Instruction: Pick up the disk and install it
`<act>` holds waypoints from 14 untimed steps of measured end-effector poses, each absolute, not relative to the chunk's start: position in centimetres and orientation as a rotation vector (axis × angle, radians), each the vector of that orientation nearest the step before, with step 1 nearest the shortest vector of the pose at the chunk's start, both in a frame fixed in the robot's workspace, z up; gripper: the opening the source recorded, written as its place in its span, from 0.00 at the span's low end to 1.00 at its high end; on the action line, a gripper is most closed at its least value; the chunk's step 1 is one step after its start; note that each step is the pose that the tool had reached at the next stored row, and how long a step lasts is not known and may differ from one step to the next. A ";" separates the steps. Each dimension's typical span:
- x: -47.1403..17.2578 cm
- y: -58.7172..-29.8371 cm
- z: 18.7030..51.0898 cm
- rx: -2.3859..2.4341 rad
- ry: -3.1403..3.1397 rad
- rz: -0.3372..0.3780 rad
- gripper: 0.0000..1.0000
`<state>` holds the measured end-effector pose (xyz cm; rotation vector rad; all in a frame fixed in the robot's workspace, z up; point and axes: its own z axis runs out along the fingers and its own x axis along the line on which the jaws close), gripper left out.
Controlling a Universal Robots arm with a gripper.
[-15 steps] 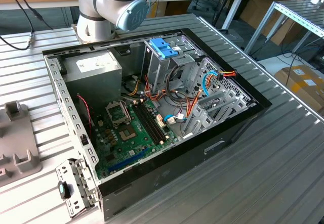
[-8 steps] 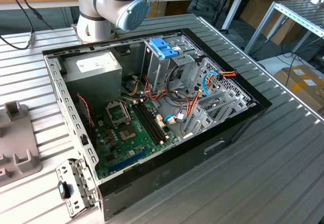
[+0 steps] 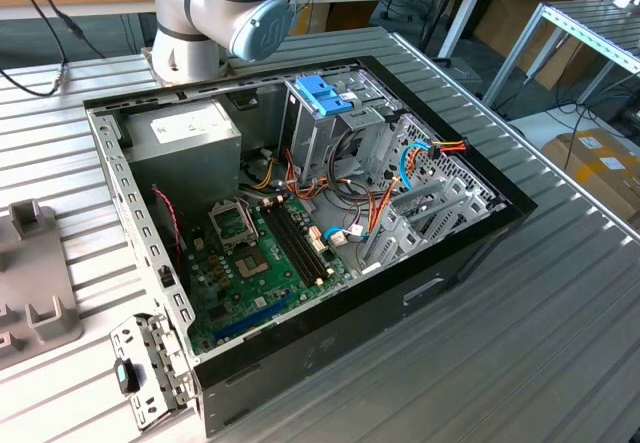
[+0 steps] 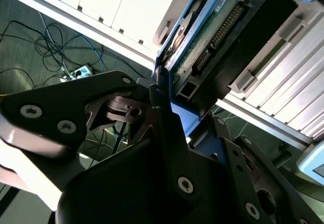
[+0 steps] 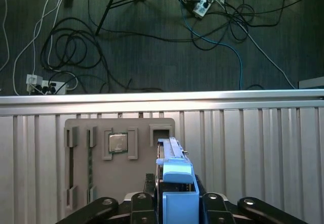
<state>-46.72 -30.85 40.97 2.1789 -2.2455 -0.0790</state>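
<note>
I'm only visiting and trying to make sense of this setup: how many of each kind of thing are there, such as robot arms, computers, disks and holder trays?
Robot arm: 1
Open computer case: 1
Disk: 1
Grey holder tray: 1
Total: 4

The arm (image 3: 225,13) is cropped by the exterior view's edge. The disk (image 5: 176,193) is partly cropped in the first wrist view.

Power supply label (image 3: 183,123), 10 o'clock in computer case (image 3: 380,313): print too small to read.
Arm joint cap (image 3: 268,29): emblem only, not legible.
Board of disk (image 4: 212,37): no readable marking.
</note>
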 end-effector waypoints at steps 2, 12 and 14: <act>-46.7 -30.9 41.1 2.179 -2.246 -0.079 0.37; -46.7 -30.9 41.7 2.179 -2.246 -0.079 0.37; -46.7 -30.9 41.8 2.179 -2.245 -0.079 0.37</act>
